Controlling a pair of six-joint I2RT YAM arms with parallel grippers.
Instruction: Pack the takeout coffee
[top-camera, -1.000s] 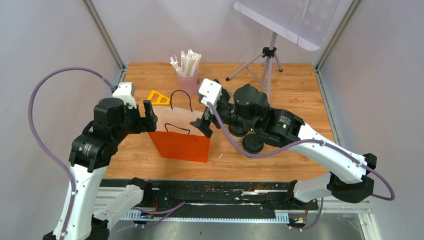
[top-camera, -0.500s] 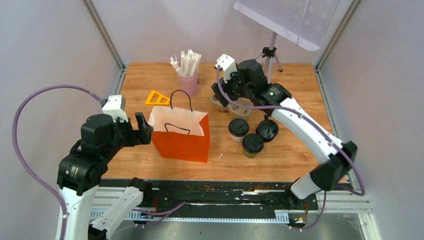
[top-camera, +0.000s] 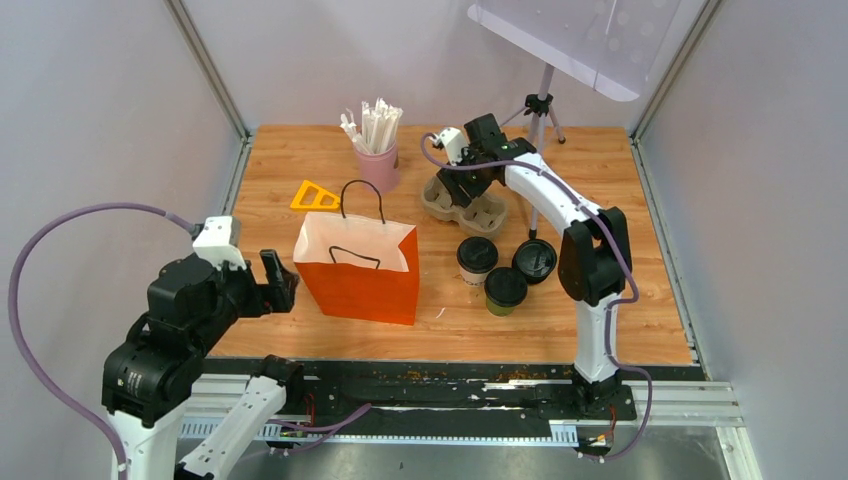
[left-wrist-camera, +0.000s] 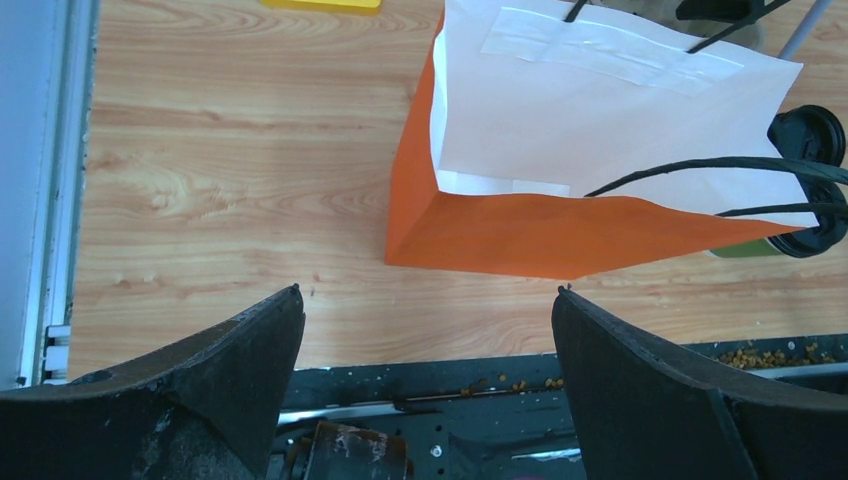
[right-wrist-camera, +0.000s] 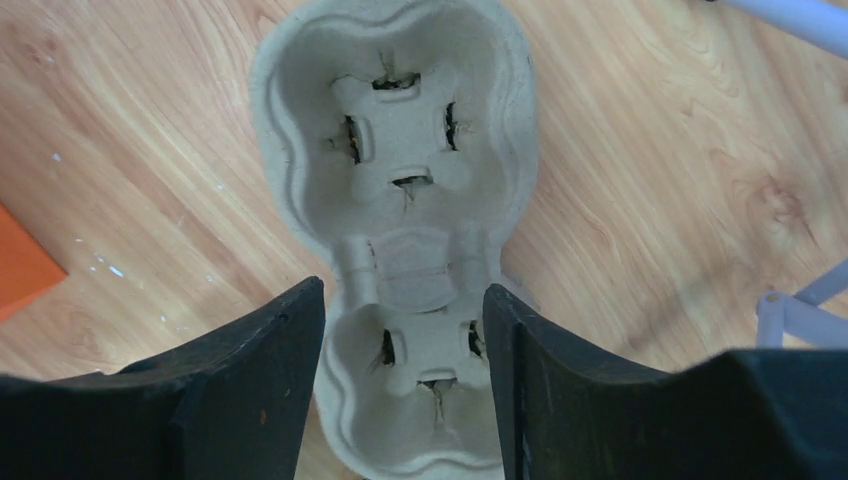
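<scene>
The whitish cup and the olive-green cup, both with black lids, stand on the table right of the open orange paper bag. A grey pulp two-cup carrier lies empty behind them. My right gripper is open just over it; in the right wrist view its fingers straddle the carrier's near well. My left gripper is open and empty left of the bag, near the front edge. In the left wrist view the bag is ahead, with the green cup peeking out behind it.
A bare black round lid piece lies right of the whitish cup. A pink cup of white sticks and a yellow triangle sit behind the bag. A tripod stands at the back right. The black rail runs along the table's front edge.
My right arm has swung from over the bag back to the carrier and lowered over it. My left arm has drawn back from the bag's left side toward the near left.
</scene>
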